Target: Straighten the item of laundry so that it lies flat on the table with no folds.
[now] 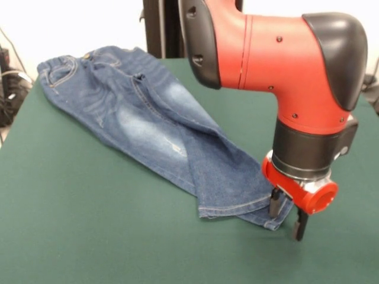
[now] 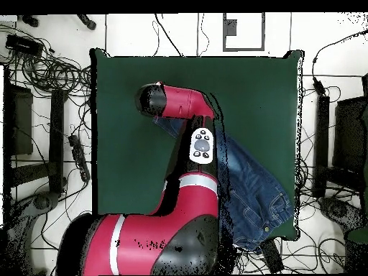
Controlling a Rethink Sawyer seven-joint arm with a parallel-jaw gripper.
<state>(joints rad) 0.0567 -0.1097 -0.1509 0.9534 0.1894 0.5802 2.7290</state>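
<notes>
from the front, my pincer (image 1: 288, 218) hangs with fingers parted at the hem end of the blue denim jeans (image 1: 148, 118), one finger on the hem corner, the other on bare felt, gripping nothing. the jeans run diagonally to the waistband by the far left corner of the green table (image 1: 89, 236); wide bare felt nearer. from overhead, my arm (image 2: 180, 215) covers much of the jeans (image 2: 251, 194), whose waistband nears the table (image 2: 129, 108) corner; cables (image 2: 50, 72) ring the floor.

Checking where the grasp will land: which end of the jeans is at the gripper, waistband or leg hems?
The leg hems: the gripper stands at their edge, while the elastic waistband lies at the opposite end.
</notes>
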